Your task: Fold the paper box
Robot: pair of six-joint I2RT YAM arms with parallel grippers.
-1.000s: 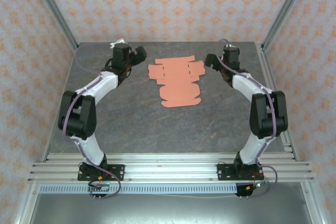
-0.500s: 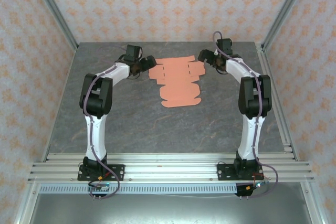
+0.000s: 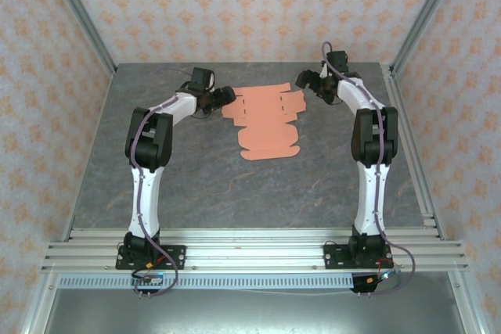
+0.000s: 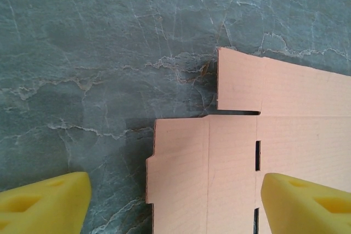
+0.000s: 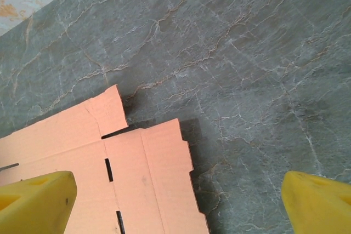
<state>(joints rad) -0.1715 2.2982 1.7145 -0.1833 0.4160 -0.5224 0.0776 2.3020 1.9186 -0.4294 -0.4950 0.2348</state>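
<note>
The paper box (image 3: 262, 119) is lying as a flat, unfolded salmon-orange die-cut sheet on the far middle of the bench (image 3: 235, 185). Its wide band is running left to right between the two arms, and a narrower lobe with rounded tabs is reaching back toward the arm bases.

The left end effector (image 3: 221, 97) is hovering at the sheet's left end and the right end effector (image 3: 304, 81) at its far right corner. Each arm is therefore sitting at its own end of that long axis, and the left one is nearer the card than the other.

Both are released, with nothing pinched. In the left wrist view, one yellow fingertip (image 4: 46, 204) is hanging over bare bench outside the card and the other over the card itself, so the left flap's edge is lying between them. The right wrist view is showing the mirror case, with one yellow fingertip (image 5: 33, 201) over the card and its partner over bare stone beyond the right flap.

I judge that the coming move is depending on this straddle, since each end flap is sitting inward of its arm's outer finger, ready to be lifted and creased toward the middle.
</note>
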